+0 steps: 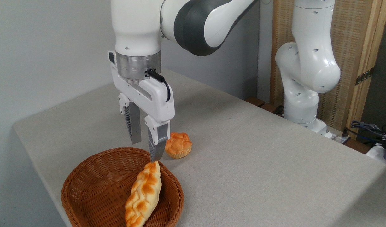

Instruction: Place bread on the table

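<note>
Our tool point(146, 151) hangs with fingers apart, grasping nothing, just above the far rim of the basket point(85, 176). We judge it is holding still over the bread point(143, 194), whose upper tip sits right below the nearer finger. The bread lies inside the basket, propped against its right wall, long axis running from that tip down toward the camera. A bun point(178, 144) rests nearby on the surface point(259, 151).

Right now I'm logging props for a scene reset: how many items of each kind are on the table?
Braided loaves: 1, the bread lying in the basket.
Round buns: 1, the bun on the table.
Wicker baskets: 1, the basket.
Total: 3
</note>
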